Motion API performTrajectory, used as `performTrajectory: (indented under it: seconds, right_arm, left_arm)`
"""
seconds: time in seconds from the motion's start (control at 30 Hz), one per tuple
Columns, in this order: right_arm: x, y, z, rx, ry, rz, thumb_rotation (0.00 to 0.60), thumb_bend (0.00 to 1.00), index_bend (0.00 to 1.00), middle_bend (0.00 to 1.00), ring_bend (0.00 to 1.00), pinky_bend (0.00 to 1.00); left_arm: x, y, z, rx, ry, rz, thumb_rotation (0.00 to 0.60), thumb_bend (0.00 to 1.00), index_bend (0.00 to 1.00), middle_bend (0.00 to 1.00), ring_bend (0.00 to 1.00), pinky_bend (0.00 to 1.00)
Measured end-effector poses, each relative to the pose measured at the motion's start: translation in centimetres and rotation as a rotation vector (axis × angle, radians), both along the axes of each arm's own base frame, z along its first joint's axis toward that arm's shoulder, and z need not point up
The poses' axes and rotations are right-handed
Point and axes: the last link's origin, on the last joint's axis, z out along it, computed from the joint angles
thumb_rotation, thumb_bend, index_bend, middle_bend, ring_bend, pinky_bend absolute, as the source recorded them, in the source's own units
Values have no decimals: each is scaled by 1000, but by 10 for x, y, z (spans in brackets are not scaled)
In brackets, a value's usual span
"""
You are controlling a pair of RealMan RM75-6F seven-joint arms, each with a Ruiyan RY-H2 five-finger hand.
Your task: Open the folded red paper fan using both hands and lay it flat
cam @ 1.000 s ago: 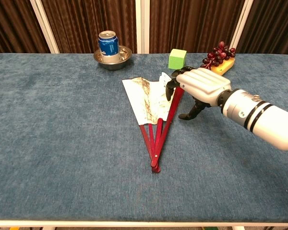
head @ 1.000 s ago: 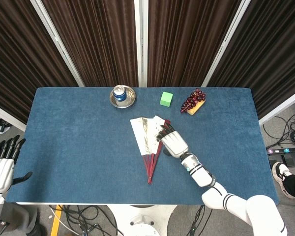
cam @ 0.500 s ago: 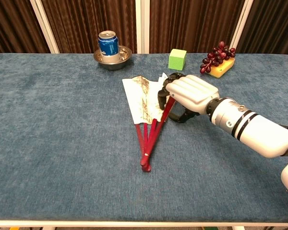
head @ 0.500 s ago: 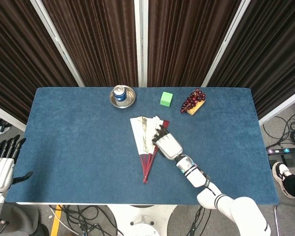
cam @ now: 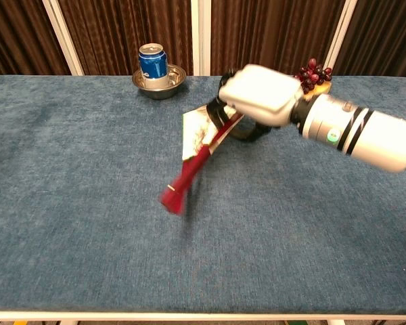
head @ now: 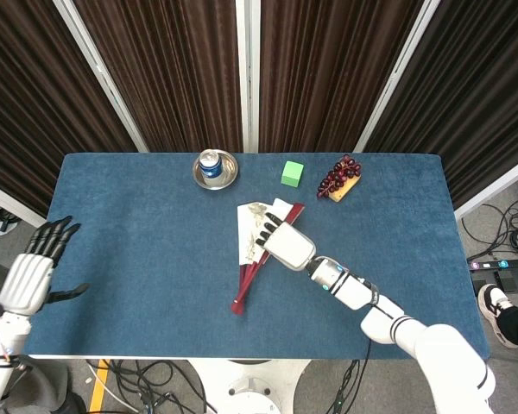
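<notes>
While the right hand grips the fan near its paper end — red handle slanting down-left — the spread, empty left hand waits well apart.

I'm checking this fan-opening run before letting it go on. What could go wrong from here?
1. The right hand holds the fan near its paper end, with the red handle end hanging blurred. It could slip or swing.
2. The fan is only partly spread and the fingers press on the paper, which may crease or tear.
3. The left hand is over the table's left edge, far from the fan, so nothing steadies the fan.
</notes>
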Motion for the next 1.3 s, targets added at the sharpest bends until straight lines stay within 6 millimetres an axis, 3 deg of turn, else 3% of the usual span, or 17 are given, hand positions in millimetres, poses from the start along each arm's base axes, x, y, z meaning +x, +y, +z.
performTrajectory:
  seconds: [0.13,0.27,0.47,0.6,0.83,1.3]
  right_arm:
    - [15,-3,25,12,-28,47,600,929,741,567,348,209]
    - [34,-3,57,14,-72,80,600,929,741,567,348,207]
    - [60,-10,106,-21,-141,105,600,929,742,567,348,204]
    - [76,-11,123,-27,-178,111,600,929,742,567,348,205]
    - [100,-10,130,-34,-194,102,600,929,722,566,343,204]
    - [126,-1,108,-7,-178,45,600,929,693,566,335,200]
  left_arm:
    - [24,23,-15,-99,-138,-56,600,22,118,58,9,66]
    - [51,48,-35,-200,-299,-89,600,24,160,121,78,154]
    - [87,78,-73,-356,-535,-86,600,24,170,134,83,165]
    - [111,91,-103,-454,-610,-77,600,24,193,149,83,165]
    - [134,98,-133,-473,-629,-70,600,26,279,245,172,229]
    - [168,107,-163,-406,-757,17,600,56,356,343,209,286]
